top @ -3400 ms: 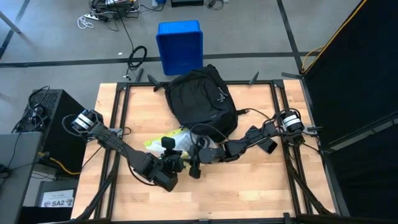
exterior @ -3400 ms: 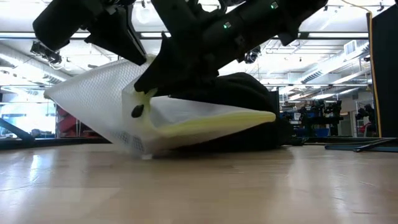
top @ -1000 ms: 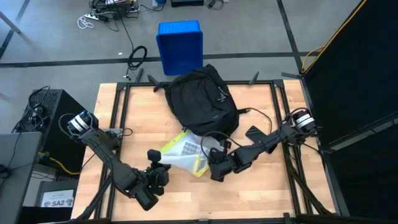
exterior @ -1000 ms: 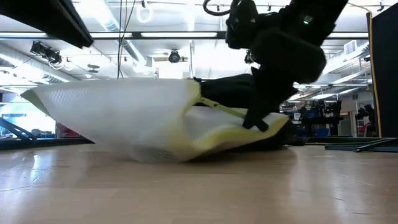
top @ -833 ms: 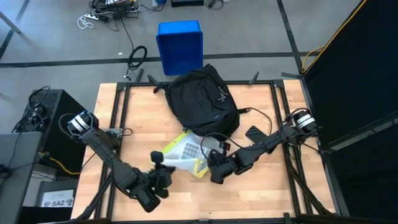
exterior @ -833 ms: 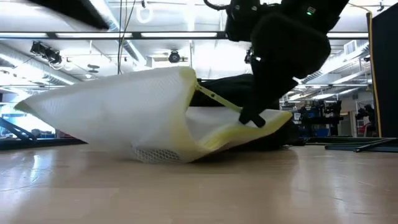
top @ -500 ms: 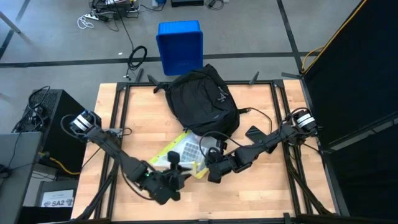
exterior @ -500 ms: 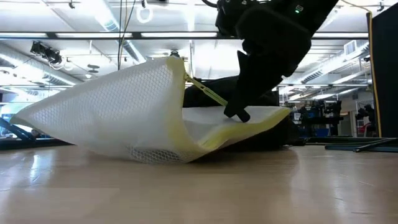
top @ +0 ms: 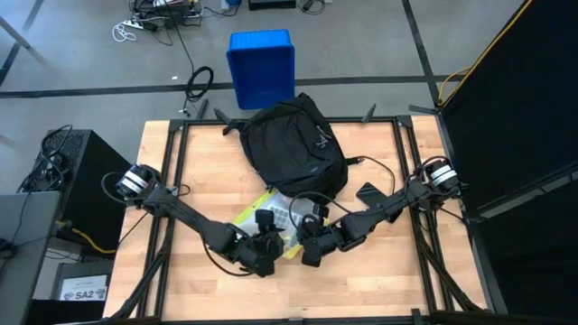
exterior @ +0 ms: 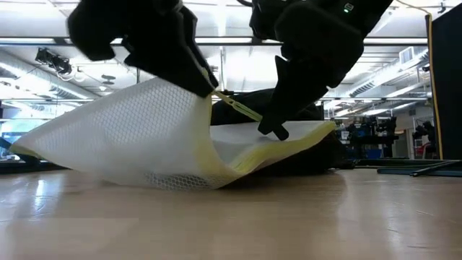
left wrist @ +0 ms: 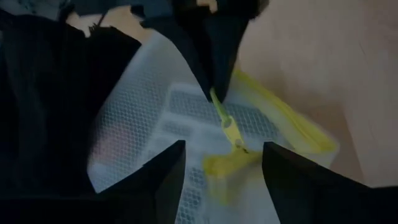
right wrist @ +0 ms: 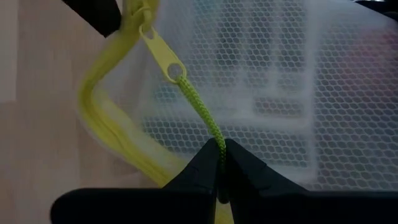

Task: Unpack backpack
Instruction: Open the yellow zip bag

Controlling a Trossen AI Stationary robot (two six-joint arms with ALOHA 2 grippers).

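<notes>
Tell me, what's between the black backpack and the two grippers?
A white mesh pouch with yellow trim lies between the backpack and the left gripper and right gripper, seen from above.

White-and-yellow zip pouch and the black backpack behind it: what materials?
White mesh pouch: looks like soft translucent plastic-coated netting; grid weave visible, sags. Yellow zipper edge with braided cord pull, likely nylon. Black backpack: matte woven fabric, slumped.

Overhead straight down, low level across tabletop, both wrists close on mesh pouch (top: 267, 217)
</notes>
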